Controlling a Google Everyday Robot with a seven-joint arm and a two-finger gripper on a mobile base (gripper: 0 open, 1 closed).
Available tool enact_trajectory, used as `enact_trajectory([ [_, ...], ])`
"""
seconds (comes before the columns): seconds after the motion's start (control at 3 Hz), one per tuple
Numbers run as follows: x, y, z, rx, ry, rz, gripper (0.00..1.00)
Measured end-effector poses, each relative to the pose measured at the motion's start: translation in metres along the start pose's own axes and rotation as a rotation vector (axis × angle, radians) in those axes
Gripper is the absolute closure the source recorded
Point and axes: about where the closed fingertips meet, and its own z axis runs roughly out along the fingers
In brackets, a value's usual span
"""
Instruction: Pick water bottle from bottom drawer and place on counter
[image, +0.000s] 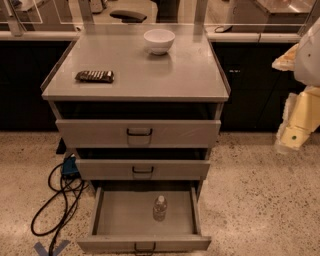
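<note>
Nearest item: the bottom drawer (120, 220), pulled fully out, its low front panel and black wire handle (144, 247) at the lower edge of the view. The tray is flat and grey.

The water bottle (159, 208) stands upright inside this drawer, right of centre and towards the front. Its white cap is on top. It touches neither side wall.

Above it, the middle drawer (100, 170) and the top drawer (90, 132) both appear slightly open. Each carries a black handle at the centre of its panel.

The counter (150, 75) tops the cabinet. On it, a white bowl (159, 40) sits near the back edge at centre. A dark, flat packet (95, 76) lies near the left rim, well apart from the bowl.

My gripper (286, 142) is at the far right of the view, beside the cabinet and higher than the counter top. It is well apart from the cabinet and from the bottle, and it touches nothing I can identify. It is spread fully open.

Floor (260, 200): speckled stone finish. A black cable (55, 205) loops on it left of the cabinet, and a blue tape mark (50, 247) lies at the lower left.
</note>
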Motion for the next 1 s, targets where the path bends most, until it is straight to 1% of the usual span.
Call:
enact_trajectory([
  [0.33,0.000,0.000,0.000,0.000,0.000,0.000,0.00],
  [0.67,0.009,0.003,0.013,0.007,-0.028,-0.007,0.00],
  [1.0,0.027,0.022,0.057,-0.011,-0.102,-0.028,0.00],
])
